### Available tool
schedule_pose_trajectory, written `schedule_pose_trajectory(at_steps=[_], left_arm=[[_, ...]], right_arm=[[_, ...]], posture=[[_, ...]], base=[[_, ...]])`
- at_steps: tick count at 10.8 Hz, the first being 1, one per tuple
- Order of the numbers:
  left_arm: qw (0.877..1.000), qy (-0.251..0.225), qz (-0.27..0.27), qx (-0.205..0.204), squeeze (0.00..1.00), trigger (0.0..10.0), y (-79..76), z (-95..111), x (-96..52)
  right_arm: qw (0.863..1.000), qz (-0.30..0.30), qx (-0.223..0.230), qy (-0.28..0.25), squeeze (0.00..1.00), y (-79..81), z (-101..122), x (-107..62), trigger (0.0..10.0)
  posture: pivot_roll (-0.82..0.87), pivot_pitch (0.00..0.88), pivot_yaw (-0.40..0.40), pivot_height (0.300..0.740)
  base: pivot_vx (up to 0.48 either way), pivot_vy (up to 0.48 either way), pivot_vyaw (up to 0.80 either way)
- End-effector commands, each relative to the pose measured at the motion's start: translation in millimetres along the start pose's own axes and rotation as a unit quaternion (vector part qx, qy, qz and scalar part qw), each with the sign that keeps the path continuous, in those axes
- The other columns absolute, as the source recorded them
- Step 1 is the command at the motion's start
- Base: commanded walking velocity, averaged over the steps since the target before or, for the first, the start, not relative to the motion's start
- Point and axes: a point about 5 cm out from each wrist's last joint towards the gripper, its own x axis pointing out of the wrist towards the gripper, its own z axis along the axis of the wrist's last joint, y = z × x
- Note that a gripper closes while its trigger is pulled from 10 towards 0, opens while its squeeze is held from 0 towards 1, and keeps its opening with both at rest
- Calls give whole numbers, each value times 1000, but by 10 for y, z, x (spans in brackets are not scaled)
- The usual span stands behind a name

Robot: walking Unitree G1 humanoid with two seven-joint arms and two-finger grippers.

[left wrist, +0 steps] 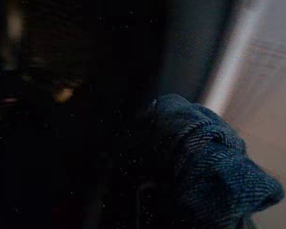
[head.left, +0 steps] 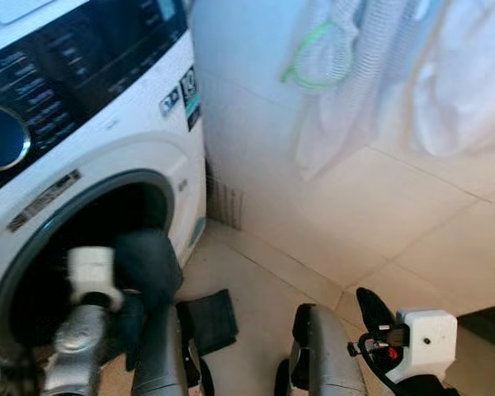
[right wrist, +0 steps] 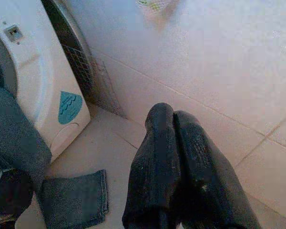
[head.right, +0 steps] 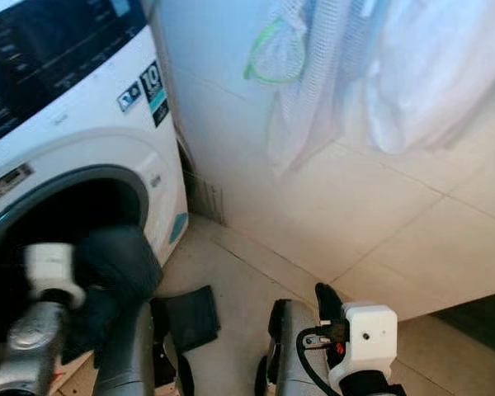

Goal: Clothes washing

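Note:
A white front-loading washing machine [head.left: 107, 157] stands at the left with its dark drum opening [head.left: 74, 247] facing me. My left gripper [head.left: 130, 285] is at the mouth of the drum, shut on a dark blue denim garment [head.left: 151, 262]. The cloth covers its fingers. The same denim [left wrist: 214, 157] shows close up in the left wrist view against the dark drum. One end of the garment [right wrist: 74, 198] lies on the floor below the machine. My right gripper [right wrist: 174, 119] hangs low at the right, shut and empty, well apart from the machine.
A tiled wall [head.left: 355, 223] runs close along the right of the machine. A white mesh bag with a green loop [head.left: 318, 58] and a white cloth [head.left: 466, 82] hang on it. Pale floor tiles [head.left: 256, 297] lie between the machine and the wall.

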Motion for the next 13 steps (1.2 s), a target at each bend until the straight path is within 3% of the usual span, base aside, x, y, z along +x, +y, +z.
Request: schedule_pose_trajectory(at_steps=[1,3,4,5,6,7,8,9,12,13], left_arm=[[1000,18,-9,4,0,10000,-16,-66,-43],[992,62,91,56,0,10000,275,-153,37],[990,79,102,49,0,10000,332,-167,89],[986,138,68,58,0,10000,316,-247,212],[984,151,57,72,0,10000,335,-213,299],[979,159,56,116,0,10000,389,-144,387],[965,169,66,188,0,10000,481,-64,458],[946,193,98,241,0,10000,668,20,500],[898,209,166,350,0,10000,1030,242,517],[866,201,215,403,0,10000,1209,385,505]], right_arm=[[1000,-7,2,11,0,-31,-32,-31,10000],[1000,-7,3,11,0,-24,-30,-32,10000],[1000,-6,4,11,0,-21,-29,-33,10000],[1000,-6,4,11,0,-18,-25,-34,10000],[1000,-5,3,10,0,-14,-17,-45,10000],[1000,-6,2,10,0,-15,-14,-57,10000],[1000,-8,1,11,0,-18,-7,-70,10000],[1000,-10,0,11,0,-20,-1,-94,10000],[1000,-16,-2,12,0,-27,14,-132,10000],[1000,-18,-2,13,0,-30,20,-147,10000]], posture=[[-26,263,-50,544],[-30,269,-50,544],[-30,269,-50,544],[-34,271,-51,544],[-51,281,-52,544],[-55,281,-51,544],[-67,289,-51,544],[-81,298,-50,544],[-100,314,-45,544],[-105,320,-46,544]], base=[[0,0,0],[0,0,0],[0,0,0],[0,0,0],[0,0,0],[0,0,0],[0,0,0],[0,0,0],[0,0,0],[0,0,0]])
